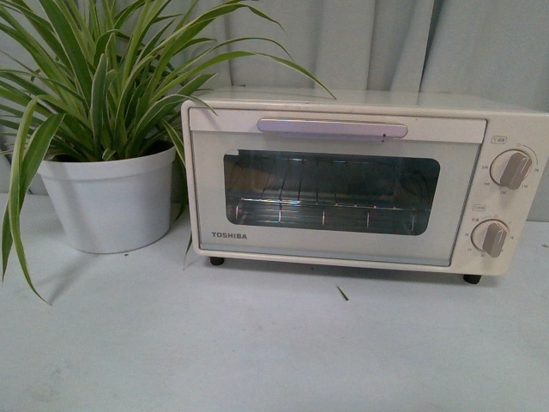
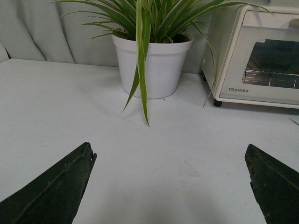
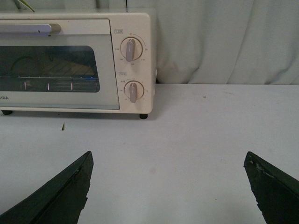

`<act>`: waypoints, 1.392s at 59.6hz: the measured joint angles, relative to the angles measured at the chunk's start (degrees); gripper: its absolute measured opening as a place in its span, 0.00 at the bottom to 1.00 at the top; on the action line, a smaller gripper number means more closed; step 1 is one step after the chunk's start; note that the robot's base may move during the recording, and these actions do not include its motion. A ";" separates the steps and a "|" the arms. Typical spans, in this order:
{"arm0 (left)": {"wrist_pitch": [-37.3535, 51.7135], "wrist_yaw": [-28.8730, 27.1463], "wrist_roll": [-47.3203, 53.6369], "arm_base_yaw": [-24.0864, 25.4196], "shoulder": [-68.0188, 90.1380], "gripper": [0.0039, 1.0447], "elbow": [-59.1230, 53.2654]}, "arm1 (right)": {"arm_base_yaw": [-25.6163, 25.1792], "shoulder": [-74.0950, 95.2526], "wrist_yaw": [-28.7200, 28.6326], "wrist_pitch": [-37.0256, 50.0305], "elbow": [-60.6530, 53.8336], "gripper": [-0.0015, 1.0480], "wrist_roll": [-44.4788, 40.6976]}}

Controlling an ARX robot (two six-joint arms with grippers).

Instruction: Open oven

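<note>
The cream-white TOSHIBA oven [image 1: 360, 184] stands on the table at the back right, its glass door shut. Its long pale bar handle [image 1: 333, 128] runs across the door's top, and two round knobs [image 1: 513, 169] sit on its right panel. A wire rack [image 1: 326, 206] shows through the window. Neither arm shows in the front view. My left gripper [image 2: 169, 151] is open and empty over bare table, with the oven [image 2: 261, 56] far ahead to one side. My right gripper [image 3: 168, 158] is open and empty, well short of the oven [image 3: 74, 65], whose knobs [image 3: 131, 49] face it.
A striped-leaf plant in a white pot [image 1: 110, 197] stands beside the oven's left side, its leaves drooping over the table; it also shows in the left wrist view [image 2: 152, 65]. A pale curtain [image 1: 360, 43] hangs behind. A small leaf scrap [image 1: 342, 293] lies before the oven.
</note>
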 joint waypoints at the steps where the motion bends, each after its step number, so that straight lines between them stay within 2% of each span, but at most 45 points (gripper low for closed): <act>1: 0.00 0.00 0.02 0.00 0.00 0.94 0.00 | 0.00 0.02 0.00 0.00 0.00 0.91 -0.02; 9: 0.00 -0.04 0.00 -0.02 0.00 0.94 0.00 | 0.00 0.00 0.00 0.00 0.00 0.91 0.00; 11: -1.97 -3.82 -1.40 -1.18 0.98 0.94 0.61 | 0.00 0.02 0.00 0.00 0.00 0.91 0.00; 13: -6.49 -11.37 -5.18 -4.00 4.48 0.94 2.67 | 0.00 0.00 0.00 0.00 0.00 0.91 0.00; 15: -7.82 -16.28 -8.24 -6.14 8.02 0.94 3.85 | 0.00 0.02 0.02 0.00 0.00 0.91 0.00; 17: -7.89 -18.56 -11.43 -7.72 11.65 0.94 4.79 | 0.00 0.02 0.02 0.00 0.00 0.91 0.00; 28: -0.52 -15.04 -29.00 -14.82 31.12 0.94 11.37 | 0.00 0.00 0.00 0.00 0.00 0.91 -0.02; 32: 5.46 -10.82 -37.57 -17.55 42.25 0.94 15.28 | 0.00 0.02 0.02 0.00 0.00 0.91 0.00; 38: 13.20 -8.35 -45.00 -18.32 56.08 0.94 19.37 | 0.00 0.02 0.00 0.00 0.00 0.91 0.00; 46: 18.73 -8.41 -52.13 -20.94 68.94 0.94 24.28 | 0.00 0.00 0.00 0.00 0.00 0.91 0.00; 53: 21.86 -8.46 -55.63 -23.45 76.08 0.94 28.09 | 0.00 0.02 0.00 0.00 0.00 0.91 0.00; 67: 28.46 -7.34 -62.49 -25.31 85.81 0.94 33.97 | 0.00 0.02 0.00 0.00 0.00 0.91 -0.02; 83: 30.12 -8.28 -67.60 -27.12 94.03 0.94 38.18 | 0.00 0.00 0.00 0.00 0.00 0.91 0.00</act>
